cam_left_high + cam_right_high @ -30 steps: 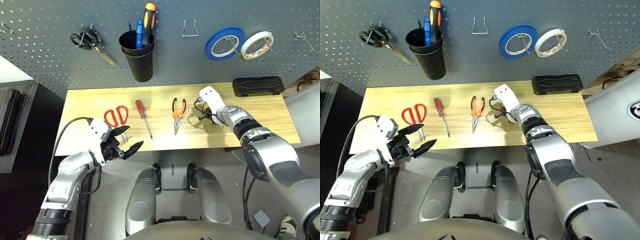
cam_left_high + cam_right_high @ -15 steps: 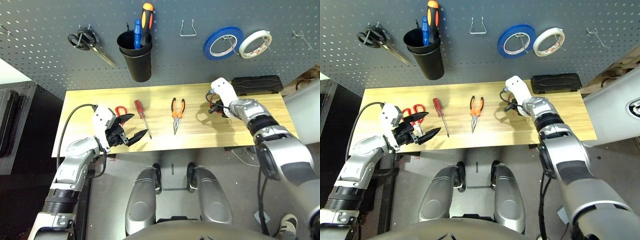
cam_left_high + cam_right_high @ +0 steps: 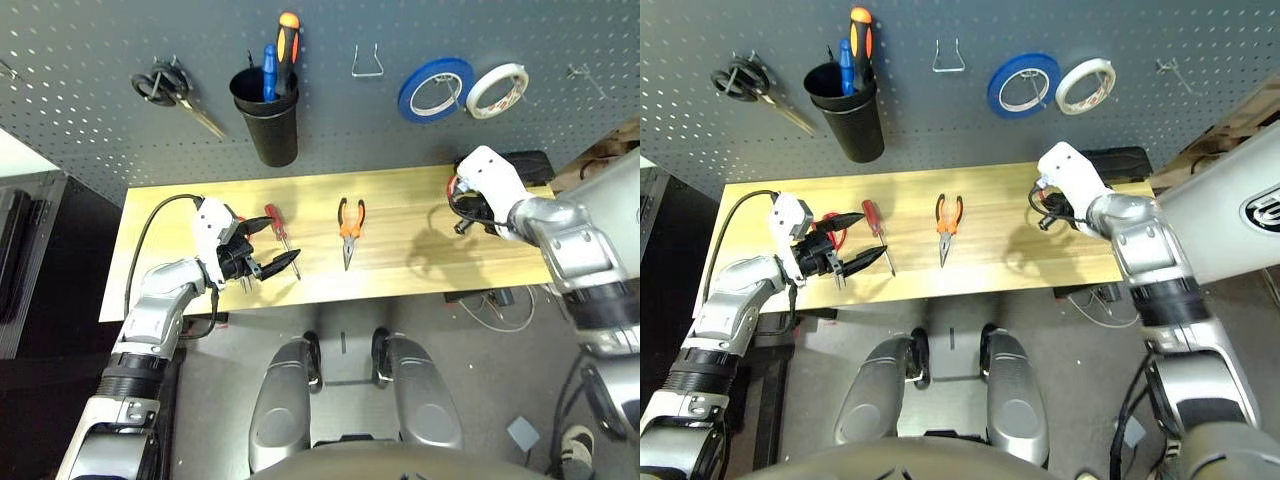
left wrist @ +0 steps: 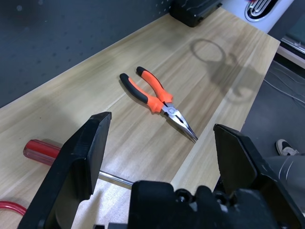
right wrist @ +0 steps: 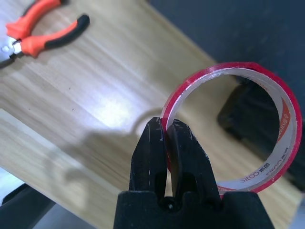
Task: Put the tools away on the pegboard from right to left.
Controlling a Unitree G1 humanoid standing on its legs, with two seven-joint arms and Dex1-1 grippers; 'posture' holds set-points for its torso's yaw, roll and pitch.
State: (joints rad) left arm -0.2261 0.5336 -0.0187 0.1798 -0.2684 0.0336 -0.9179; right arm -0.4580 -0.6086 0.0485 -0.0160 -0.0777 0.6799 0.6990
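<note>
the robot stands at a wooden table (image 3: 400, 270) facing a dark grey pegboard (image 3: 90, 80). its right gripper (image 5: 166, 138) is pinched tight on the rim of a thin red tape ring (image 5: 286, 114), held in the air above the table's right end, in front of a black case (image 3: 1120, 160). this looks like the first step of the task: the rightmost tool is lifted and not yet hung. a bare metal hook (image 3: 583, 76) juts from the board at the far right, beyond the blue tape roll (image 3: 435, 88) and white tape roll (image 3: 497, 90); the next move probably calls for carrying the ring up and threading its opening over a hook like that one before letting go.

the left gripper (image 4: 157, 143) hangs with its fingers spread wide and nothing between them, low over the table's left part, near the red-handled screwdriver (image 3: 277, 226). the orange-handled pliers (image 3: 349, 226) lie flat at mid-table. the red-handled scissors (image 3: 832, 230) lie mostly hidden behind the left gripper.

the right wrist view shows the pinch on the ring's edge up close, which the head views leave hidden behind the white wrist housing. the head views give the whole board, with its black cup (image 3: 268, 122) and black-handled scissors (image 3: 168, 85), which the wrist views do not.
</note>
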